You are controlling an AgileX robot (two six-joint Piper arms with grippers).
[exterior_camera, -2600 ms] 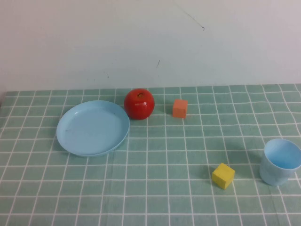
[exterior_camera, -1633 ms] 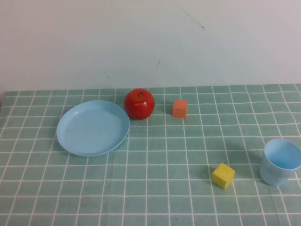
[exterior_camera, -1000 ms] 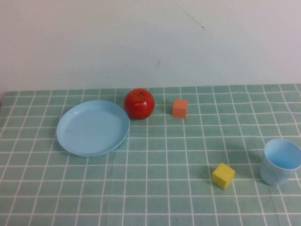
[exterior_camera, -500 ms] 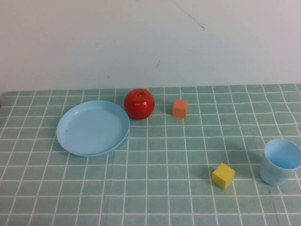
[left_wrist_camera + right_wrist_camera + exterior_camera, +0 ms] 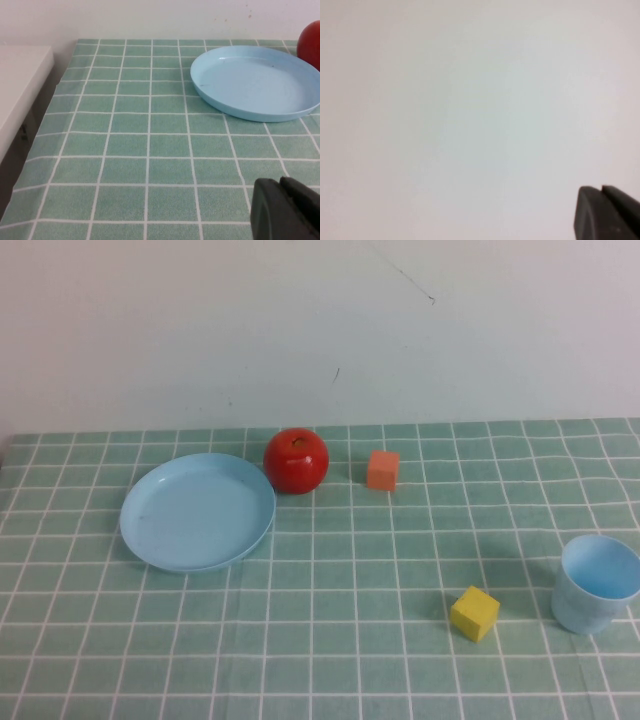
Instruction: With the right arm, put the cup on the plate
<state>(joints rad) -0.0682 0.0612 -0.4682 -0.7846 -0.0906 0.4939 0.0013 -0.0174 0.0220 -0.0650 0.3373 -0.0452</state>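
Apparently nothing is begun: the cup [image 5: 598,585] stands upright at the table's right edge, well apart from the plate [image 5: 197,510], while the left gripper [image 5: 287,210], fingers pressed together, idles low near the plate and the right gripper [image 5: 607,212], likewise closed, faces blank wall.

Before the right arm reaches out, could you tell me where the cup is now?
In the high view the cup stands upright at the table's right edge, just right of the yellow cube, far from the plate; neither gripper is near it.
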